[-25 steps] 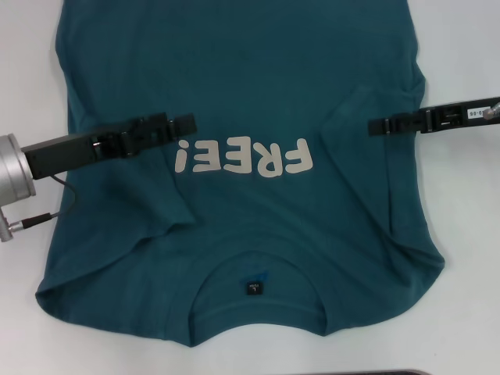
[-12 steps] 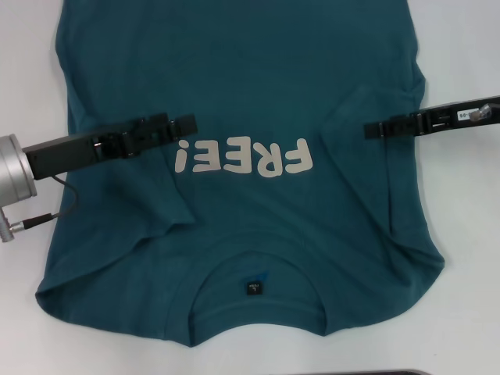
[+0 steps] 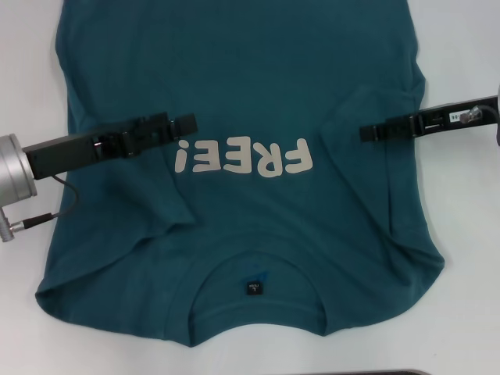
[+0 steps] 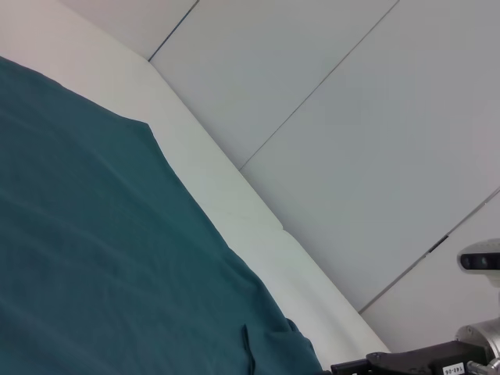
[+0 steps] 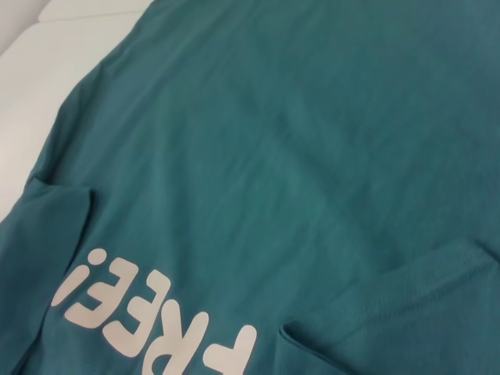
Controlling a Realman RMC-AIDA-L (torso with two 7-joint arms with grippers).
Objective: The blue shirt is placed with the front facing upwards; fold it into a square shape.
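The right gripper has slid inward over the blue shirt; jaws' state unclear.

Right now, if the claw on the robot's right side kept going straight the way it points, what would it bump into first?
The right claw points inward across the blue shirt, toward the white "FREE!" lettering. It probably meets only shirt fabric first, then the left claw opposite. Its height above the cloth is unclear.

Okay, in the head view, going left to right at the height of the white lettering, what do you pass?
Left gripper over the dark teal-blue cotton shirt → white "FREE!" lettering → folded-in sleeve → right gripper → bare white table.
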